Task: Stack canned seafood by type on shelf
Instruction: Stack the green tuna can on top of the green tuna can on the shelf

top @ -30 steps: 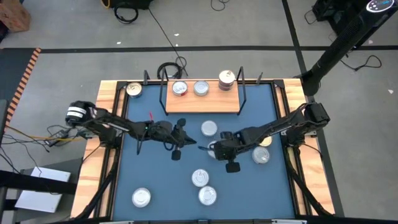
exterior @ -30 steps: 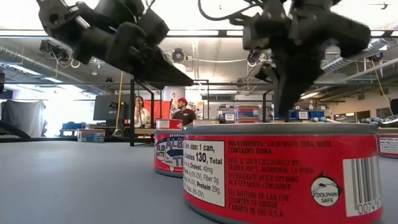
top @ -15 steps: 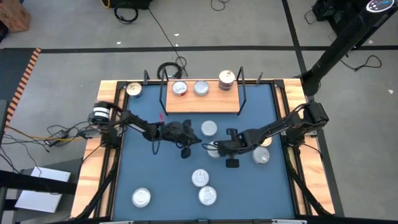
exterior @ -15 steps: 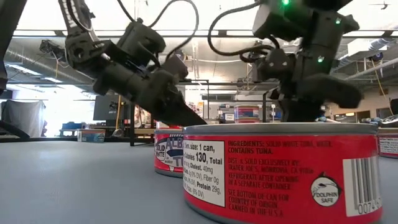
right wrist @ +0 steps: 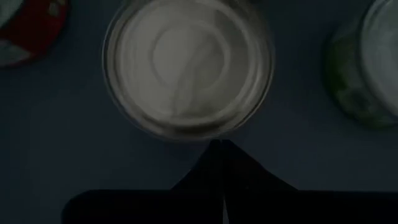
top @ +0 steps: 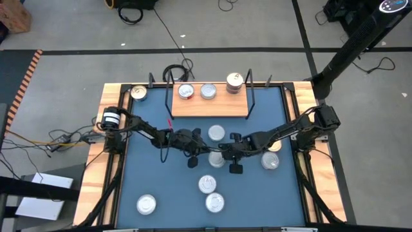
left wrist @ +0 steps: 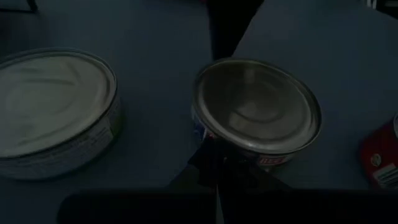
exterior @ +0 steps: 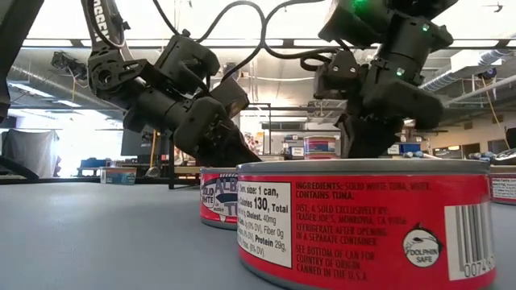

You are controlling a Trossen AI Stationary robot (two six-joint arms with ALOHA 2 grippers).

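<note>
Converging on one tin at the middle of the blue table, the left gripper and right gripper meet from opposite sides in the high view. The centre can sits between their tips, lid up. The shelf lies at the far edge with its long side running left to right; three cans stand on it, the rightmost looking like a stack. Other tins lie scattered near and right, one at the far left corner outside the shelf.

In the low view, a red tuna can fills the near foreground, upright on its flat base, its axis vertical. Both arms come down behind it towards a tin it hides.

The left wrist view shows that arm's fingers pressed together, tip touching the near rim of a red-labelled can, with a paler-labelled one just beside it.

The right wrist view shows its fingers likewise pinched shut on nothing, tip just beside the rim of a silver-lidded tin.

Closed tips from both sides suggest nudging or squeezing the tin between the arms, since a flat wide can suits neither jaw alone.
</note>
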